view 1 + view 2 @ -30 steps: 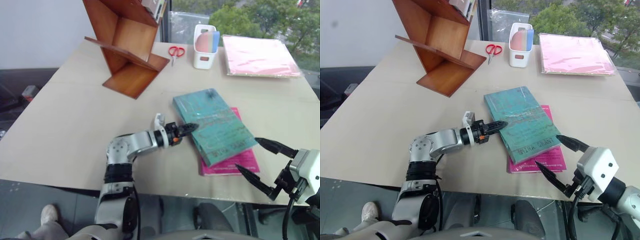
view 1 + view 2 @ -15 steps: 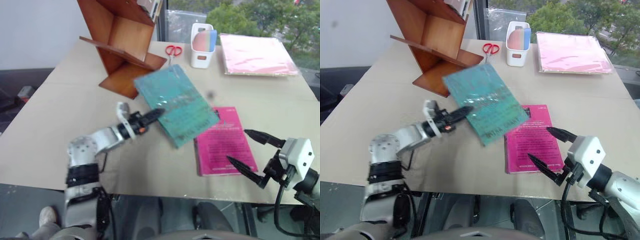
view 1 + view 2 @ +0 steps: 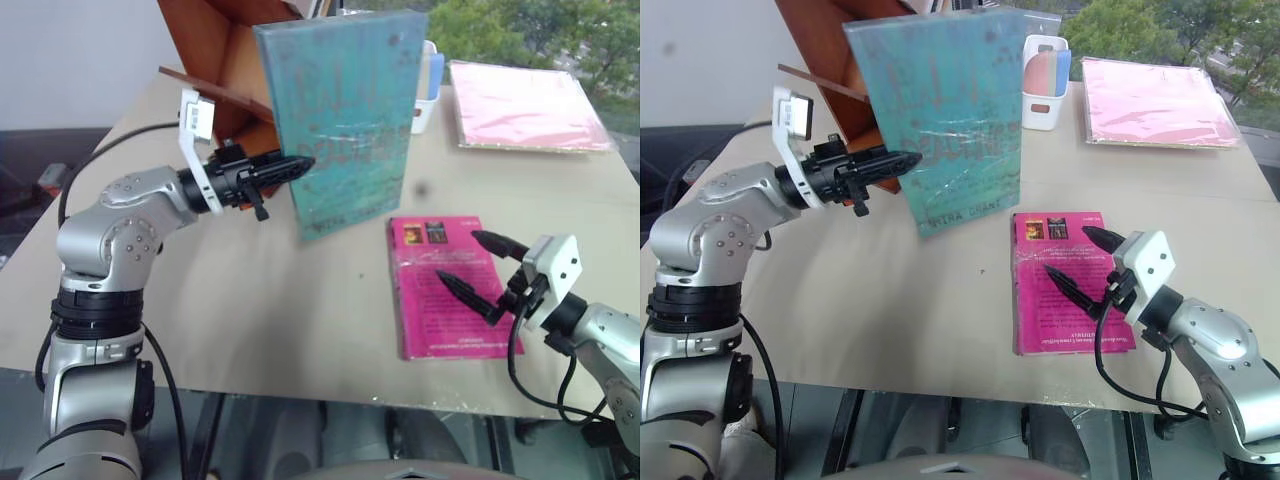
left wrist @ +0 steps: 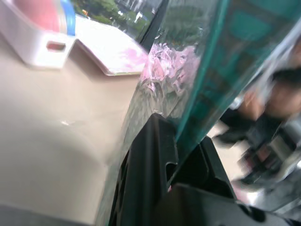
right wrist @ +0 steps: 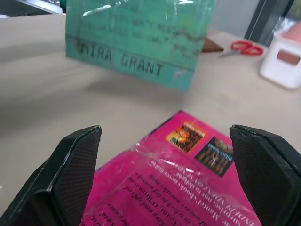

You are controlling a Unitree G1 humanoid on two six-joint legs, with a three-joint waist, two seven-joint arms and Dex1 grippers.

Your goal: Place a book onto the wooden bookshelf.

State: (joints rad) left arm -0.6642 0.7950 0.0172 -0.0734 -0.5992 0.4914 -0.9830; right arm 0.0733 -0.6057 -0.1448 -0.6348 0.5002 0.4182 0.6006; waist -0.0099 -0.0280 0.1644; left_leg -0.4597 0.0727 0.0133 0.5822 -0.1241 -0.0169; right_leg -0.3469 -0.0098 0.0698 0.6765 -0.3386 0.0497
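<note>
**Step in hand:** carry stage. The book (image 3: pixel 345 115) is off the tabletop (image 3: pixel 250 300), held upright in the air with its cover facing the camera, partly in front of the bookshelf (image 3: pixel 215 60).

**Left claw** (image 3: pixel 290 167): closed on the book's left edge, about halfway up; in the left wrist view the two fingers pinch the teal cover between them.

**Right claw** (image 3: pixel 480 265): fingers spread wide, gripping nothing, poised low over the pink book (image 3: pixel 450 290) lying flat near the front of the tabletop.

**Next move, as judged:** swing the book back and to the left toward the shelf, tilt it to match the slanted boards, and slide its lower edge into a V-shaped compartment before letting go. With only one edge pinched, the thin paperback may flex or swing.

**Edges:** the book's lower corner hangs above bare tabletop, apart from the pink book. The shelf's board tips jut toward the book's left edge and could catch it.

**Open room:** bare tabletop ahead of the left arm. The white caddy (image 3: pixel 1045 85) is just behind the book's right edge; the pink folder stack (image 3: pixel 525 100) lies well apart at the far right.
</note>
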